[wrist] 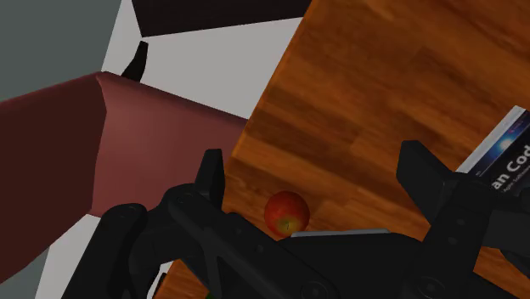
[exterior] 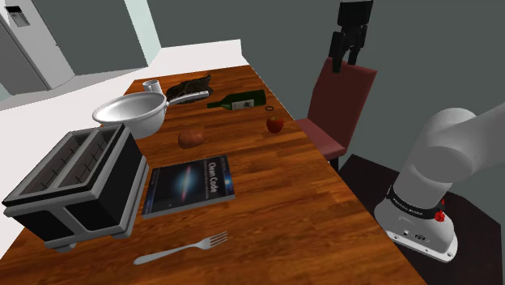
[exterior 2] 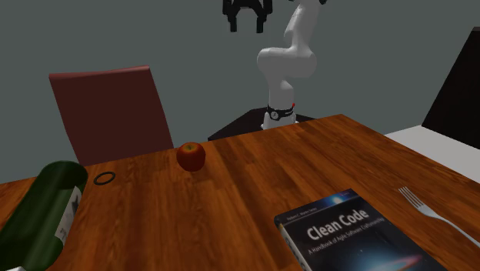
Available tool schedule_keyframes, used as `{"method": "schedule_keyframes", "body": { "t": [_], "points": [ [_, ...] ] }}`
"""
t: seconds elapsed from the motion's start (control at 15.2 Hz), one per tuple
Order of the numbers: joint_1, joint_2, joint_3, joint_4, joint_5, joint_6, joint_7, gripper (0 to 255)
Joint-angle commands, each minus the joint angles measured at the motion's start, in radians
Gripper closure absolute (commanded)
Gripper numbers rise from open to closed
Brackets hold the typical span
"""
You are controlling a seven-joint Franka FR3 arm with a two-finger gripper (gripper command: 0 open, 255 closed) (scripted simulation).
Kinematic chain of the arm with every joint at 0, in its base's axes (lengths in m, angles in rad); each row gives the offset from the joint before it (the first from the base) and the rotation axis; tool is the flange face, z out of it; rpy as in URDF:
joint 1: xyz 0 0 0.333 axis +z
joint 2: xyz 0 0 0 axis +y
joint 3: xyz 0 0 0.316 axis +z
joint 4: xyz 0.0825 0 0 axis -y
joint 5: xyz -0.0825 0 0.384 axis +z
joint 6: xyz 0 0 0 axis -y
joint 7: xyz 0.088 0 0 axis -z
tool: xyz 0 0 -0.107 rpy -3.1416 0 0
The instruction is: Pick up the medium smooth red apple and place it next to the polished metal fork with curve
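Note:
A small red apple (exterior: pixel 275 125) (exterior 2: pixel 191 156) (wrist: pixel 286 212) rests on the wooden table (exterior: pixel 307 202) close to the edge nearest the dark red chair. A silver fork (exterior: pixel 181 248) (exterior 2: pixel 432 215) lies near the table's front edge in the shoulder view, beyond the book from the apple. My black gripper (exterior: pixel 345 57) (exterior 2: pixel 245 21) (wrist: pixel 323 183) hangs high above the chair back, well above the apple, open with nothing between its fingers.
A book (exterior: pixel 189 185) (exterior 2: pixel 346 235) lies between apple and fork. A toaster (exterior: pixel 77 185), a pan (exterior: pixel 133 112), a brown round thing (exterior: pixel 192 138), a green bottle (exterior: pixel 236 101) (exterior 2: pixel 42 212) and a small black ring (exterior 2: pixel 105 178) share the table. The chair (exterior: pixel 332 109) (exterior 2: pixel 111 112) stands at the edge.

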Motion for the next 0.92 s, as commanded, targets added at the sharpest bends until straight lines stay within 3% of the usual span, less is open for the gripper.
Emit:
{"method": "schedule_keyframes", "body": {
  "t": [0.0,0.86],
  "points": [
    [0.000,0.000,0.000,0.000,0.000,0.000,0.000,0],
    [0.036,0.386,-0.054,-0.010,-0.008,0.379,-0.133,0]
  ]
}}
